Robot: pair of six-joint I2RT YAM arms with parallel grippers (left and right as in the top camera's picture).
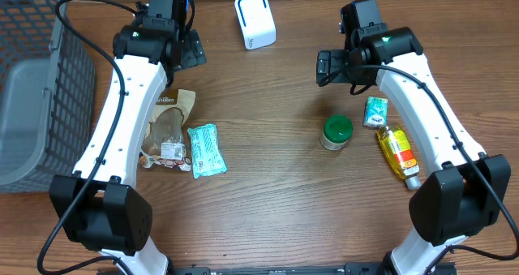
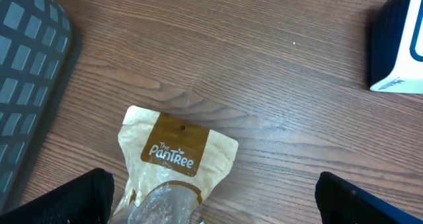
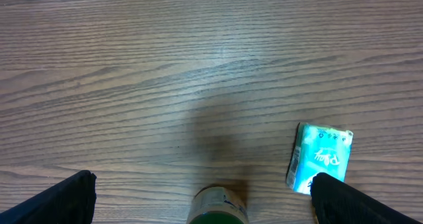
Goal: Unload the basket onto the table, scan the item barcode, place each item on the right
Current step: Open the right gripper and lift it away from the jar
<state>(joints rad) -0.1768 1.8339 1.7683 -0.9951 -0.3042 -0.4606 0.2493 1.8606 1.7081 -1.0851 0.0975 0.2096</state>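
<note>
The white barcode scanner (image 1: 255, 19) stands at the back centre of the table. A tan PanTree snack pouch (image 1: 168, 129) and a teal packet (image 1: 207, 149) lie at the left. At the right are a green-lidded jar (image 1: 336, 132), a small teal packet (image 1: 375, 111) and a yellow bottle (image 1: 397, 152). My left gripper (image 1: 188, 52) hangs open above the pouch's top edge (image 2: 175, 161), holding nothing. My right gripper (image 1: 327, 68) hangs open behind the jar (image 3: 218, 207), also empty, with the small teal packet (image 3: 320, 156) by its right finger (image 3: 363, 201).
A grey mesh basket (image 1: 28, 80) fills the far left edge and shows in the left wrist view (image 2: 26, 85). The scanner's dark side (image 2: 400, 45) sits at that view's right edge. Bare wood lies between the two groups of items.
</note>
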